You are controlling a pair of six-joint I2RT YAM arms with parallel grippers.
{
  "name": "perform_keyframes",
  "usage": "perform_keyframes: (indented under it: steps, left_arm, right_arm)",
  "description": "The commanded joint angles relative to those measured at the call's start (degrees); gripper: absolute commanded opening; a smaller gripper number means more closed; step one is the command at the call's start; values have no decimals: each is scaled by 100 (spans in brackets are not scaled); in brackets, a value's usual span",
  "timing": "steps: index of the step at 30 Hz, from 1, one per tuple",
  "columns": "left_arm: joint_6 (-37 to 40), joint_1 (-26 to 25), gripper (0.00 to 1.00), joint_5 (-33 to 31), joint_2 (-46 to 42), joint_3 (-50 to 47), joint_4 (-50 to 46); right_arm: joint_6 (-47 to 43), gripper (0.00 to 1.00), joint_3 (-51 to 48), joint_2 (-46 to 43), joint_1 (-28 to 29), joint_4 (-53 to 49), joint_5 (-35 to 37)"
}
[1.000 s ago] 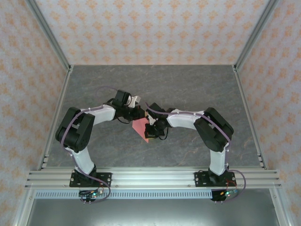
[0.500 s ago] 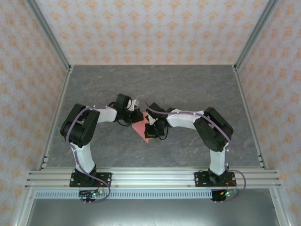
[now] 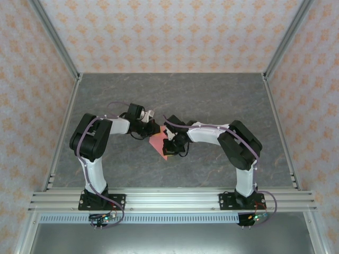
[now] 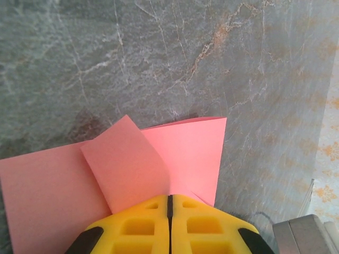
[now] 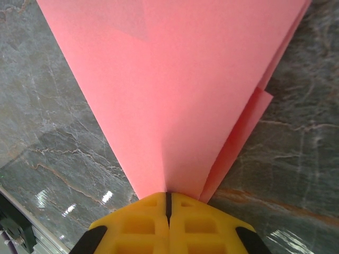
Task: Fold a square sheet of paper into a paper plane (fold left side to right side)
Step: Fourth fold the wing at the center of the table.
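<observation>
The salmon-pink sheet of paper [image 3: 159,143] lies folded in layers at the middle of the table, between the two arms. My left gripper [image 3: 152,130] is shut on its far left edge. In the left wrist view the yellow fingertips [image 4: 169,197] meet on the paper [image 4: 190,148], and a folded flap [image 4: 124,159] curls up just left of them. My right gripper [image 3: 169,144] is shut on the right side. In the right wrist view the paper [image 5: 175,84] narrows to a wedge that ends in the closed gripper [image 5: 168,194], with a lower layer [image 5: 249,127] showing on its right.
The grey marble-patterned table [image 3: 212,95] has patterned walls on three sides with metal posts [image 3: 58,47] at the corners. An aluminium rail [image 3: 169,200] carrying both arm bases runs along the near edge.
The left arm's elbow has swung to the right, closer to the centre, and its wrist has shifted slightly. The paper and the right arm have stayed about where they were.
</observation>
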Motion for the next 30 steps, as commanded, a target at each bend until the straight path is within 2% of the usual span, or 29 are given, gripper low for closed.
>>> perform_keyframes:
  steps: [1,24,30]
  left_arm:
    - [307,289,7,-895,364,348,-85]
    - [607,698,7,-887,1028,1594,-896]
    - [578,745,11,-781,700,1610,-934]
  right_arm:
    - [-105,0,-252,432,60,-1104,503]
    - [-140,0,-252,427,74,-1143,498]
    - [-142,0,-322,316,69,-849,414]
